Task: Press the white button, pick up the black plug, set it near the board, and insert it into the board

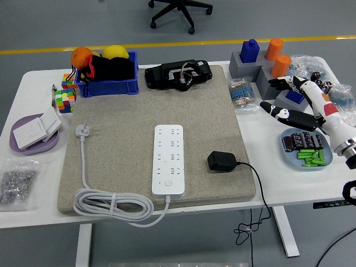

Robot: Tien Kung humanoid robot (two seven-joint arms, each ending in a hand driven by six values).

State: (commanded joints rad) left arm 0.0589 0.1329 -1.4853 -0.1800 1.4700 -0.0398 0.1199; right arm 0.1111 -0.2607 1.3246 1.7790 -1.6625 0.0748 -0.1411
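Black plug point(222, 161) lies near mat's point(111, 144) right edge, just beside white power strip point(168, 160). I see right hand point(295, 100) empty, fingers spread, hovering over table's right side. Plug looks rigid, light, smooth; I'd pinch body sides, watch cord point(258, 189) drag.

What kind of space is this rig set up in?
Probably a robotics lab or workshop floor, not a home. The grey floor carries a yellow line, an office chair base stands behind the white table, and the table holds test props: a power strip on a mat, parts bags and bins.
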